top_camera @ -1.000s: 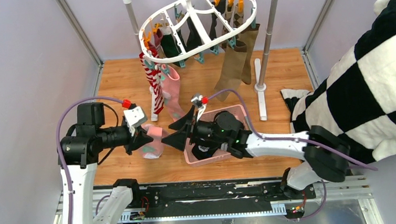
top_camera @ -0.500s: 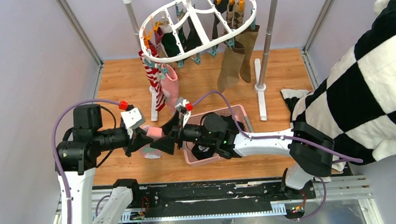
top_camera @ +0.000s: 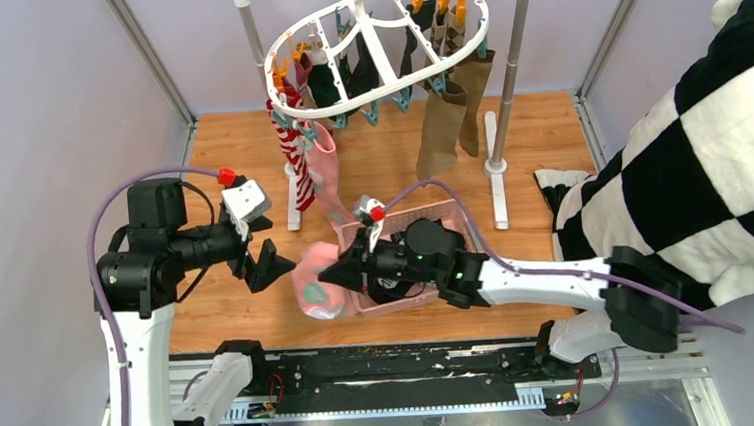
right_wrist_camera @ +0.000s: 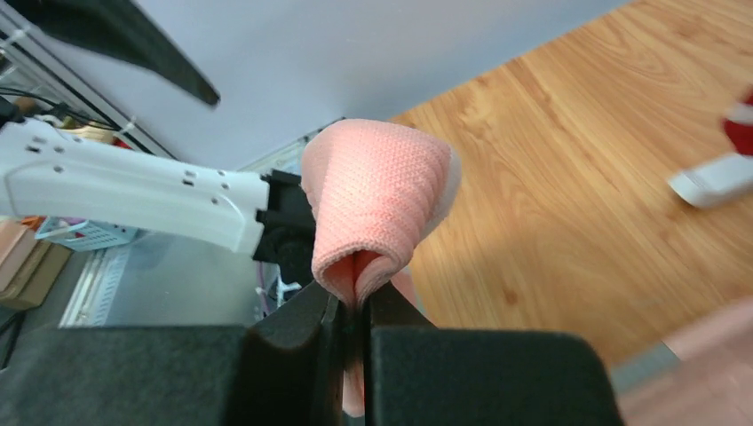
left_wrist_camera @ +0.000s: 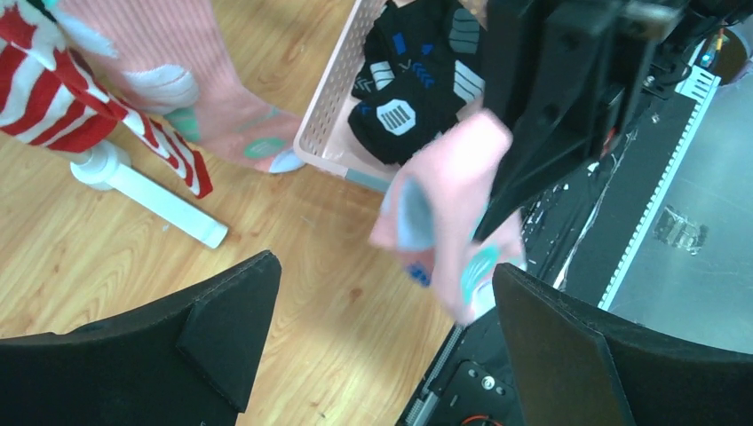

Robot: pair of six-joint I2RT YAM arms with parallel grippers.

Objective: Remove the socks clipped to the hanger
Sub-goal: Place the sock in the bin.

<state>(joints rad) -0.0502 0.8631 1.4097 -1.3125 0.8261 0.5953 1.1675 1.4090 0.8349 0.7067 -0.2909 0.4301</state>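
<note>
The right gripper (top_camera: 331, 273) is clamped on a pink sock (top_camera: 315, 288) just left of the pink basket (top_camera: 400, 303) — the sock dangles above the worktop (top_camera: 548, 131). The left gripper (top_camera: 264, 245), further left of the basket, stands wide open and empty. Beyond the basket hangs the hanger (top_camera: 355, 102) — socks (top_camera: 442, 128) clipped to it.

— What sits on the wooden bench (top_camera: 238, 152) besides the laundry?

— A pink slotted basket (left_wrist_camera: 327, 115), near the front edge.

— And behind it?

— A grey metal pole rack (top_camera: 511, 58). One white foot (top_camera: 495, 165) lies just right of the basket's far corner, the other (top_camera: 294, 214) off to its left.

— Anything to its right?

— A large black-and-white checked plush cloth (top_camera: 709, 150), well apart from the basket, spilling over the bench's edge.
</note>
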